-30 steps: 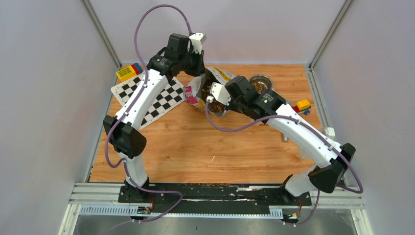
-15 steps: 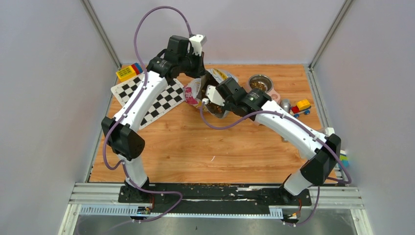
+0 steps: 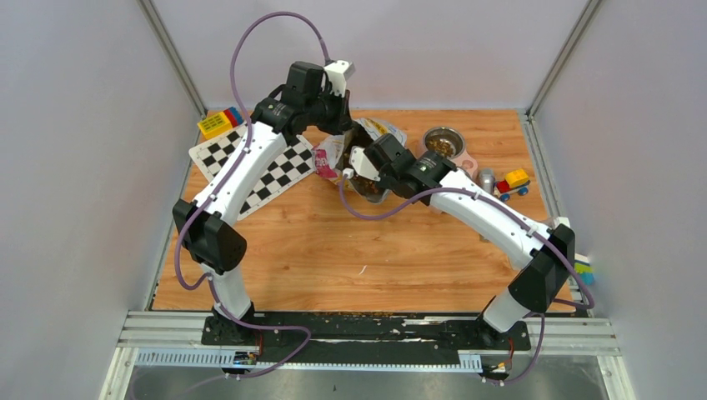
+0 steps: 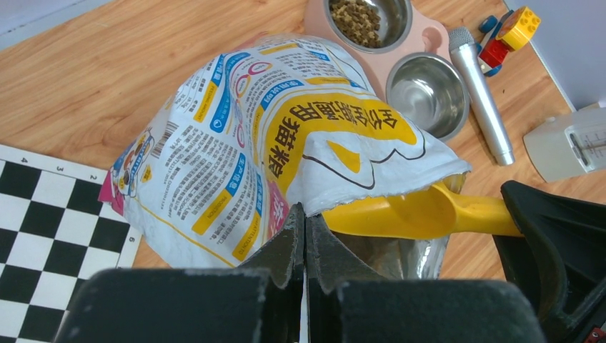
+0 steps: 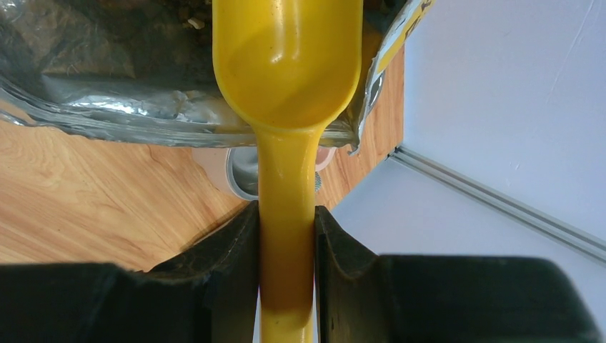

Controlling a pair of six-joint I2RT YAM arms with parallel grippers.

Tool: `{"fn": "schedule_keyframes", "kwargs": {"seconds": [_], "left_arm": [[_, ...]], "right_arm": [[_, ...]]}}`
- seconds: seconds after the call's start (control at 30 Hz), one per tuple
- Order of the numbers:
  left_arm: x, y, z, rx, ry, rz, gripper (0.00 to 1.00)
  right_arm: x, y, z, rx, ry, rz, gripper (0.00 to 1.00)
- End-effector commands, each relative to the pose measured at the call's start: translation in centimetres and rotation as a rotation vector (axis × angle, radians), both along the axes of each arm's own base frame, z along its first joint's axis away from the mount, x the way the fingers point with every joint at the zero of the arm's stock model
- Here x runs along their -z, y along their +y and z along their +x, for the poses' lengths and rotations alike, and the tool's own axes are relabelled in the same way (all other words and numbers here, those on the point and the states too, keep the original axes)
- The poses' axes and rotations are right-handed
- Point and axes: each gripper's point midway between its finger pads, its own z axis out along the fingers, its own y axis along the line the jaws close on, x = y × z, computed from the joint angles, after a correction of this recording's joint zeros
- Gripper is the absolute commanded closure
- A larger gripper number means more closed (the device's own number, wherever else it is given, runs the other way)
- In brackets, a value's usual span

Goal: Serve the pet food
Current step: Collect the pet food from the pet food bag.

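Note:
The glossy printed food bag (image 4: 286,143) lies tilted with its mouth toward me. My left gripper (image 4: 305,214) is shut on the torn rim, holding the mouth open. My right gripper (image 5: 286,221) is shut on the handle of a yellow scoop (image 5: 286,64), whose bowl sits just inside the bag's foil-lined mouth. No pellets show in the scoop's bowl. Brown pet food (image 5: 164,14) is dimly visible deep in the bag. More pet food (image 4: 355,18) fills the far steel bowl of a pink double feeder (image 4: 429,39). The near steel bowl (image 4: 427,93) is empty.
A silver microphone-like stick (image 4: 480,93) and a toy truck (image 4: 511,32) lie right of the feeder, with a white device (image 4: 572,146) beyond them. A chessboard mat (image 3: 275,167) lies left of the bag, with a yellow block (image 3: 218,122) behind it. Grey walls enclose the wooden table.
My right arm has shifted a little left and down, uncovering more of the feeder. The left arm has kept its hold on the rim.

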Motion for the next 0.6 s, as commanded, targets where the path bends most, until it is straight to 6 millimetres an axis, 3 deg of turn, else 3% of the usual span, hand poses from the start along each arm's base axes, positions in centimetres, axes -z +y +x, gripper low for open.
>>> {"fn": "schedule_keyframes", "kwargs": {"seconds": [0.0, 0.23, 0.4, 0.57], "left_arm": [[-6.5, -0.5, -1.5, 0.049, -0.152, -0.109, 1.0], [-6.4, -2.2, -2.7, 0.121, -0.134, -0.136, 1.0], [-6.5, -2.4, -3.2, 0.139, -0.132, -0.148, 1.0], [-6.5, -2.6, -3.5, 0.152, -0.129, -0.161, 1.0]], "right_arm": [[-0.5, 0.3, 0.0, 0.011, -0.045, -0.018, 1.0], [-0.5, 2.1, -0.6, 0.032, -0.016, 0.105, 1.0], [-1.0, 4.0, -2.5, 0.051, 0.081, 0.288, 1.0], [-0.2, 5.8, -4.0, 0.039, 0.158, 0.433, 1.0]]}}
